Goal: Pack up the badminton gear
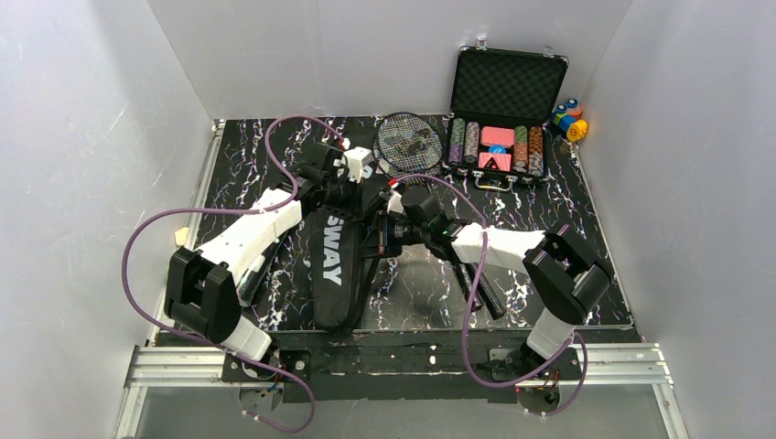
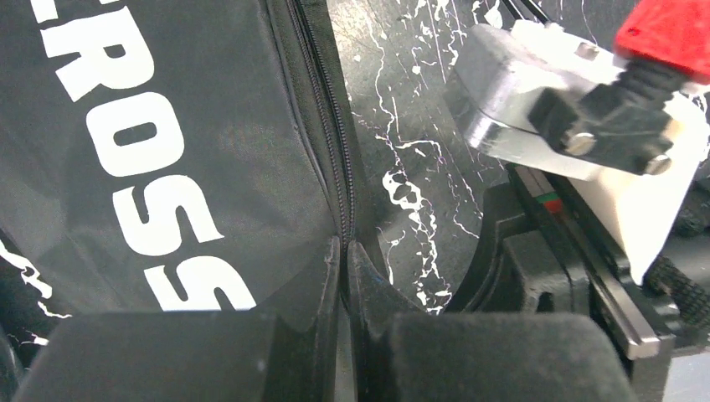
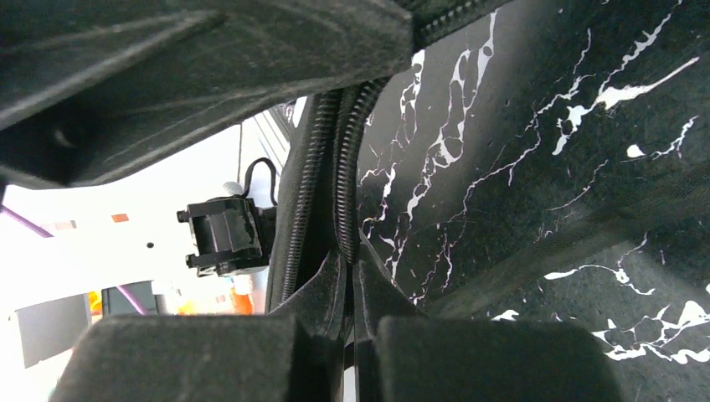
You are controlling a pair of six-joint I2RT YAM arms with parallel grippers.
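From where I stand, the left gripper [image 2: 345,280] is pinched tight on the edge of the bag [image 1: 331,270], right at the zip [image 2: 331,117], near the middle of the bag's length. The bag lies lengthwise in the middle-left of the table [image 1: 576,229], its white lettering facing up. The white letters sit just left of the zip in the left wrist view. Just to the right, the right gripper [image 3: 352,289] is clamped shut on the same zip line [image 3: 345,167], a little nearer to the arm bases. To the right of the bag's far part, the strung head of a racquet [image 1: 409,142] lies flat on the table, its shaft hidden under the arms. Right beside it stands the open case [image 1: 509,87] of chips, and past that, in the far right corner, are the blocks [image 1: 569,117].
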